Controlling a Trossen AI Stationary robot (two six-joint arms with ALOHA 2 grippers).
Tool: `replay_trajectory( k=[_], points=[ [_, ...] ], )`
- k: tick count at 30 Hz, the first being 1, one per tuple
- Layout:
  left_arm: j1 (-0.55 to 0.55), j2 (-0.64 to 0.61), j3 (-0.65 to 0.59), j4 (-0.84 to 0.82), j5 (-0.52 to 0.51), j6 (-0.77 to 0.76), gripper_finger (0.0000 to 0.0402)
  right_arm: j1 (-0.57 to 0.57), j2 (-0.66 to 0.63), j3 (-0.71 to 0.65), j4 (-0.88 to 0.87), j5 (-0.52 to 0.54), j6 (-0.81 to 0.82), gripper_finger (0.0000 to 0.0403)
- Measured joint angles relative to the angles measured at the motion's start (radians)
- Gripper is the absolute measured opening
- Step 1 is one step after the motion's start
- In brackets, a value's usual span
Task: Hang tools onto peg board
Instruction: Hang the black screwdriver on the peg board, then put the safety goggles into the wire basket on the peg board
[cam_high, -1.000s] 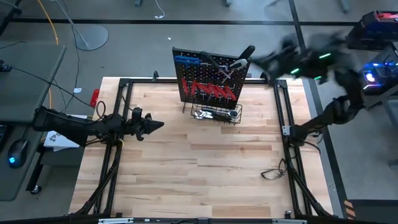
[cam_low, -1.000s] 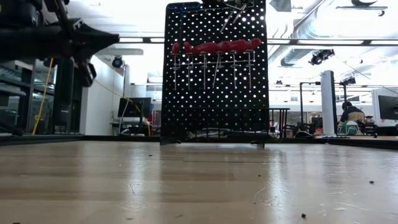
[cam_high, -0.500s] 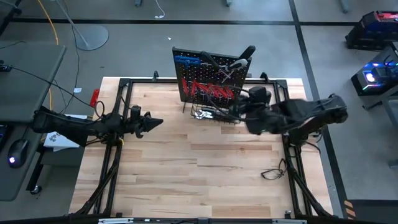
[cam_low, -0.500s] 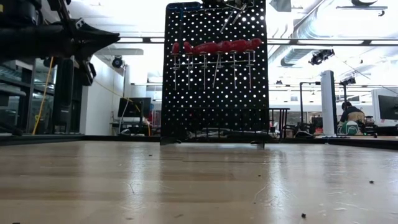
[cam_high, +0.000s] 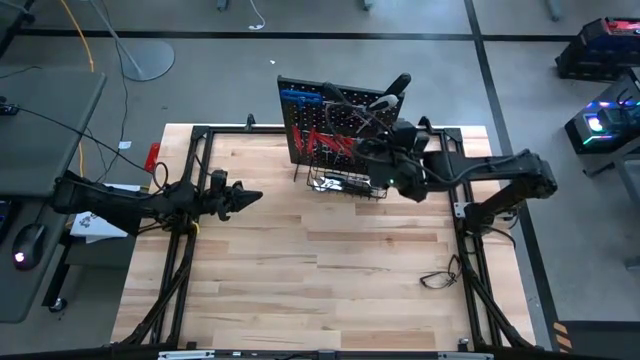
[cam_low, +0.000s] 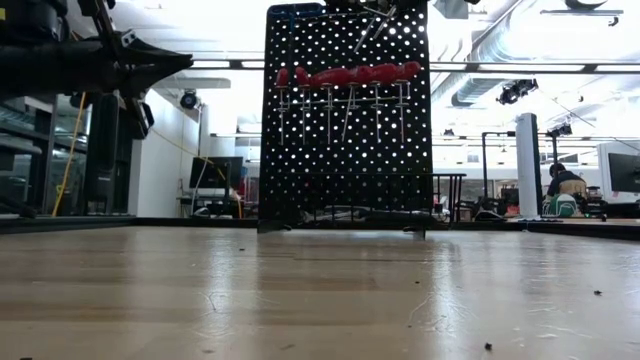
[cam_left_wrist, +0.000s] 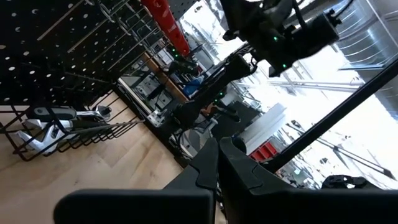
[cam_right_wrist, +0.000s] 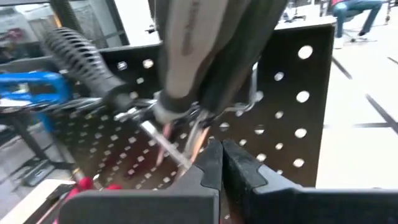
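The black peg board (cam_high: 335, 130) stands upright at the table's far edge. A row of red-handled screwdrivers (cam_low: 345, 75) hangs on it, with blue hex keys (cam_high: 300, 97) at its top left. Grey-handled pliers (cam_right_wrist: 205, 56) and a black-handled tool (cam_right_wrist: 81, 53) hang near the top. A silver tool (cam_left_wrist: 46, 124) lies in the wire basket (cam_high: 350, 183) at the board's foot. My right gripper (cam_high: 368, 150) is shut and holds nothing, close to the board's right part and just short of the pliers (cam_right_wrist: 221, 163). My left gripper (cam_high: 248, 198) waits shut above the table's left side.
A black tubular frame (cam_high: 200, 135) runs around the wooden table top. A thin black cable (cam_high: 438, 278) lies near the right edge. Bare wood (cam_high: 320, 260) spreads between the arms and toward the near edge. Beyond the table, a person (cam_low: 565, 185) sits far off.
My right arm has swung in from beyond the table's far right corner. It has come down and toward the left, and its gripper now stands at the peg board's right part.
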Motion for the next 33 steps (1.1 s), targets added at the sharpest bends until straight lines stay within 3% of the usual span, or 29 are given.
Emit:
replay_trajectory(
  k=[17, 33],
  points=[
    [0.0, 0.0, 0.0, -0.03, -0.003, -0.01, 0.0, -0.062, 0.073, 0.0, 0.019, -0.14, -0.032, 0.0],
    [0.0, 0.0, 0.0, -0.034, -0.005, -0.018, 0.0, -0.062, 0.146, 0.0, 0.157, -0.228, -0.033, 0.0]
  ],
)
